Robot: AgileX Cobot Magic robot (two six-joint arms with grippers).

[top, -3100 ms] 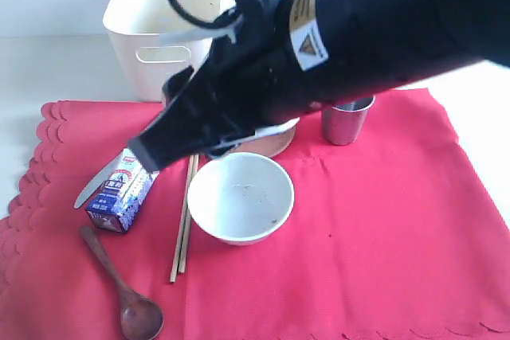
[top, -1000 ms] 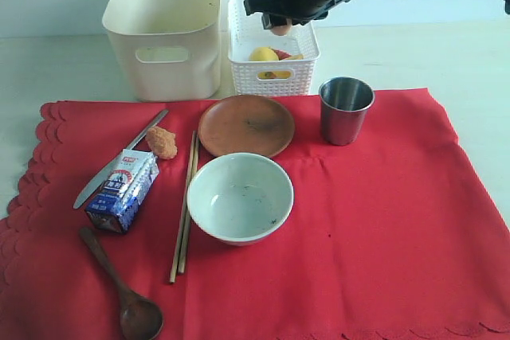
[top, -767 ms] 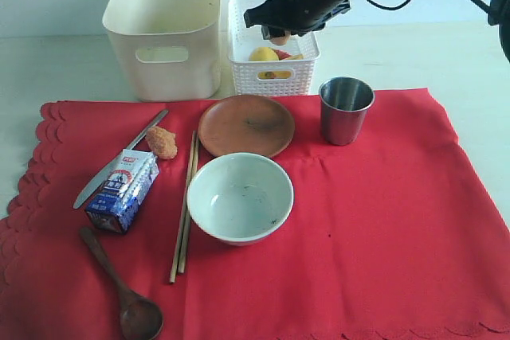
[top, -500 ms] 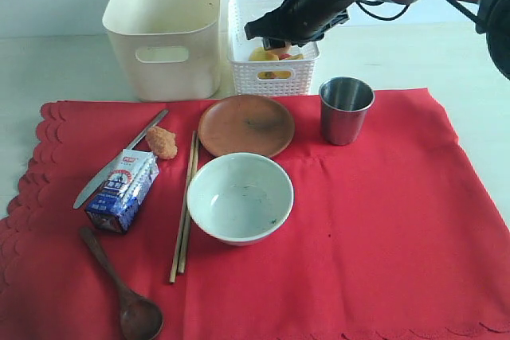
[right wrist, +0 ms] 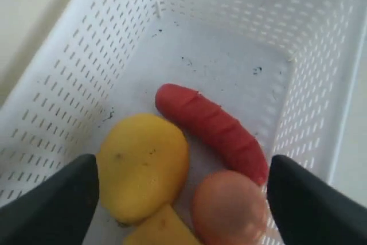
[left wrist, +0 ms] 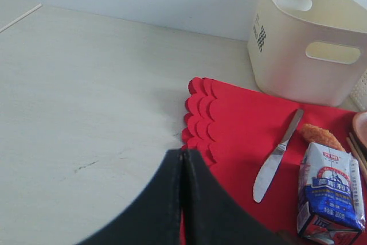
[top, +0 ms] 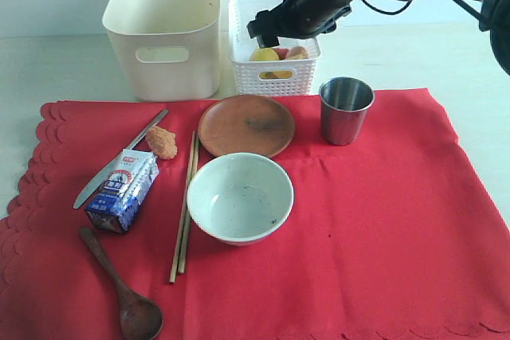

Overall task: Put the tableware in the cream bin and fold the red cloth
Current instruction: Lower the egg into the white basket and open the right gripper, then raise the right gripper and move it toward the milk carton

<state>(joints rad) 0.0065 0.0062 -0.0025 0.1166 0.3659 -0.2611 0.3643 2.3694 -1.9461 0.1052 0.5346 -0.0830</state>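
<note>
Right gripper [top: 271, 31] hangs over the white lattice basket [top: 275, 77], jaws spread wide and holding nothing. The right wrist view looks straight down between them into the basket: a yellow fruit [right wrist: 143, 164], a red sausage [right wrist: 212, 130] and a round orange-brown item [right wrist: 229, 207] lie on its floor, close together.

Left gripper [left wrist: 182, 159]: jaws pressed together, nothing between them, above the counter [top: 48, 69] at the scalloped left edge of the red cloth [top: 382, 220].

The cloth lies flat and unfolded on the counter. All tableware sits on it, none in the cream bin [top: 127, 61], which stands behind the cloth's far edge, just left of the basket.

Positions on the cloth, exterior view:
- round brown plate [top: 245, 125], near the far edge, centre
- steel cup [top: 347, 109], upright, right of the plate
- white ceramic bowl [top: 241, 197], in front of the plate
- wooden chopsticks [top: 185, 205], side by side, just left of the bowl
- silver knife [top: 119, 161], diagonal, on the left
- blue-and-white milk carton [top: 122, 190], lying on its side beside the knife
- fried food piece [top: 162, 142], between knife and chopsticks
- dark wooden spoon [top: 119, 284], front left, bowl end nearest the camera
</note>
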